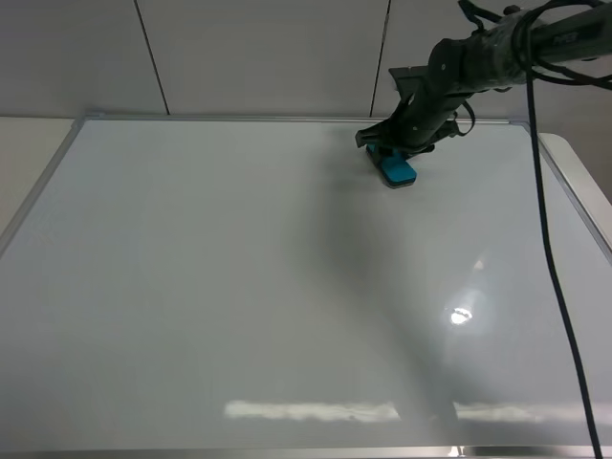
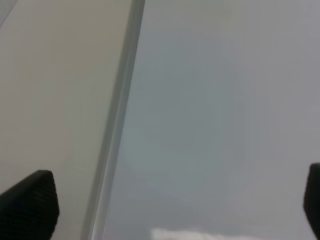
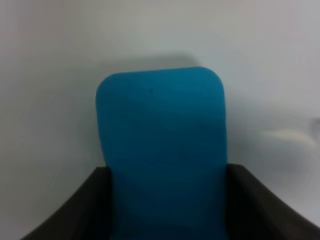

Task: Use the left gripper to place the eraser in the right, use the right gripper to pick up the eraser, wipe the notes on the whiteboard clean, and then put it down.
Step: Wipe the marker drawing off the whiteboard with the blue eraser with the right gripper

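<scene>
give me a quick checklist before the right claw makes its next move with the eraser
1. Right claw shut on the eraser: ok, fingers flank both sides.
2. Eraser at the whiteboard surface, near its far edge: ok; actual contact cannot tell.
3. Notes wiped: no marks visible on the board in the high view: ok.
4. Left claw out of the way: ok, open over the board's frame, absent from the high view.
5. Spot to put the eraser down: ok, bare board all around it.
</scene>
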You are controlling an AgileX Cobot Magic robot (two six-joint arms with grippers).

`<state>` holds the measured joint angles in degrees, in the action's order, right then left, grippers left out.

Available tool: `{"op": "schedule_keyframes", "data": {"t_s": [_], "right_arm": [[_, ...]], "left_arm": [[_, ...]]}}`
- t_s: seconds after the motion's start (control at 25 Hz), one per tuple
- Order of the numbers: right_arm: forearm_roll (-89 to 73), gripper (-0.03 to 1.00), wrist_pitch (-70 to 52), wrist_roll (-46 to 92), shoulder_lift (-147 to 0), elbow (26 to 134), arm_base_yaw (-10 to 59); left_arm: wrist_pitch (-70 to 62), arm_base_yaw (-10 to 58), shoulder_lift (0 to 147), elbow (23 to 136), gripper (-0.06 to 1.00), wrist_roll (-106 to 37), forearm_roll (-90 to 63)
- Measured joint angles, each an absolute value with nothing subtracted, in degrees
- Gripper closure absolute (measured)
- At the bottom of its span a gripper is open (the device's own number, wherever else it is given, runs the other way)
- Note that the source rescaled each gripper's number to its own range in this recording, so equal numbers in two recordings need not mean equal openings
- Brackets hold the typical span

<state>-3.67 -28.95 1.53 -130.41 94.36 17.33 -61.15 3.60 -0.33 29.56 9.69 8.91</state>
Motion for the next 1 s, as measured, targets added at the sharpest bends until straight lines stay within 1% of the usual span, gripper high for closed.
{"op": "schedule_keyframes", "data": {"t_s": [0.08,0.28,0.64,1.0], "right_arm": [[-2.0,0.95,-28.3,0.0,-130.5,94.4,19.7],[0.8,0.95,-28.4,-4.0,-130.5,94.4,19.8],[5.2,0.95,-28.1,-8.5,-131.6,94.5,17.5],[6.7,0.95,-24.0,-9.4,-133.5,95.2,13.7]], "left_arm": [[-61.1,3.6,-0.3,29.6,-0.06,9.7,8.9],[-61.1,3.6,-0.3,29.6,-0.06,9.7,8.9],[-61.1,3.6,-0.3,29.6,-0.06,9.7,8.9],[-61.1,3.6,-0.3,29.6,-0.06,9.7,8.9]]}}
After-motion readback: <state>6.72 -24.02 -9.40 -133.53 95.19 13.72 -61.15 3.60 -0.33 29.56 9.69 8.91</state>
